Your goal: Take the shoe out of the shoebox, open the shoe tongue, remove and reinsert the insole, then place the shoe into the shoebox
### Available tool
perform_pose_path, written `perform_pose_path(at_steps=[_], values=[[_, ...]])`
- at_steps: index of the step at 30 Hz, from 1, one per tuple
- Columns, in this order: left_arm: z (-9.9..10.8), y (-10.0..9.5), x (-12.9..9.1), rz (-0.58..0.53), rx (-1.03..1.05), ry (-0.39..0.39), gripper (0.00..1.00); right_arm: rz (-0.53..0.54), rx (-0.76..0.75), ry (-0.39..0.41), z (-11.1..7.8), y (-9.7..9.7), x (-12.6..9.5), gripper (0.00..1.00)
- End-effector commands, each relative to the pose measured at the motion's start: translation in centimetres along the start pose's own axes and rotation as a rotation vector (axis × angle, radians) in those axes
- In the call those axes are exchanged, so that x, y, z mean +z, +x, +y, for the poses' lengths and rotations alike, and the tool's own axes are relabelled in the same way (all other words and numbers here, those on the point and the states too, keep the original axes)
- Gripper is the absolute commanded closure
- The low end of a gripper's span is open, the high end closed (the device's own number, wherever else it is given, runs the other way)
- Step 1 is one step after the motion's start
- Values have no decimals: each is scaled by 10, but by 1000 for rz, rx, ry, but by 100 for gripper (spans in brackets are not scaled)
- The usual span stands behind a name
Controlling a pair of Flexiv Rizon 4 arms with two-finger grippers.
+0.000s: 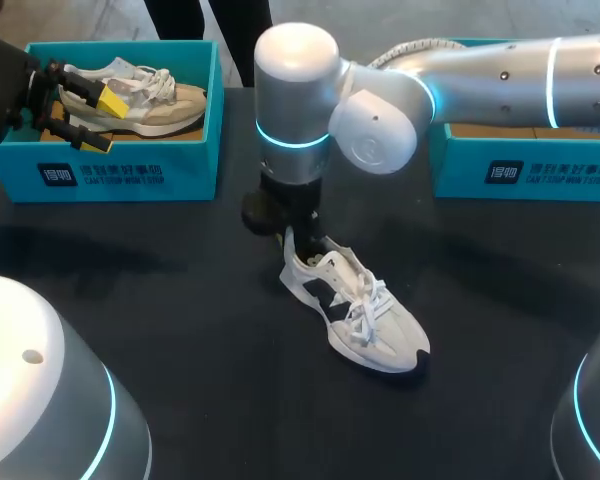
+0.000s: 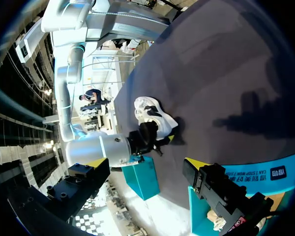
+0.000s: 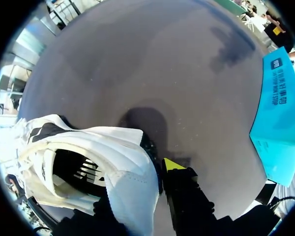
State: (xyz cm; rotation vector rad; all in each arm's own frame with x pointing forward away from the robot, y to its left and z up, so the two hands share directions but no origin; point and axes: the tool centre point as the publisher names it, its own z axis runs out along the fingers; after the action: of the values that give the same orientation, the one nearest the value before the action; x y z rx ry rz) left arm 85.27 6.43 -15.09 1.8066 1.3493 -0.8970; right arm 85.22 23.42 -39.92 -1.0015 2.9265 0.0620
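A white shoe (image 1: 358, 318) with dark side patches and white laces stands upright on the black table, toe toward the front right. My right arm reaches in past the middle. Its gripper (image 1: 292, 240) is at the heel; in the right wrist view the heel wall (image 3: 132, 172) sits between the fingers, one yellow-tipped finger (image 3: 173, 164) outside and the other inside the shoe's opening, shut on it. My left gripper (image 1: 95, 118) hangs open over the left teal shoebox (image 1: 130, 175), holding nothing. The left wrist view shows the shoe (image 2: 150, 110) far ahead.
A beige shoe (image 1: 165, 100) lies in the left shoebox under the left gripper. A second teal shoebox (image 1: 520, 170) stands at the back right, partly behind my right arm. Two rounded arm bases (image 1: 40, 400) (image 1: 592, 420) fill the front corners.
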Motion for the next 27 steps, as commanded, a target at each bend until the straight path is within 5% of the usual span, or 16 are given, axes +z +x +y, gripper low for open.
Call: perform_pose_path(at_steps=[1, 27], values=[[0, 0, 0, 1, 2, -1, 0, -6, 10, 14, -1, 6, -17, 100], [0, 0, 0, 1, 2, -1, 0, 81, 251, 128, -14, 26, -120, 100]])
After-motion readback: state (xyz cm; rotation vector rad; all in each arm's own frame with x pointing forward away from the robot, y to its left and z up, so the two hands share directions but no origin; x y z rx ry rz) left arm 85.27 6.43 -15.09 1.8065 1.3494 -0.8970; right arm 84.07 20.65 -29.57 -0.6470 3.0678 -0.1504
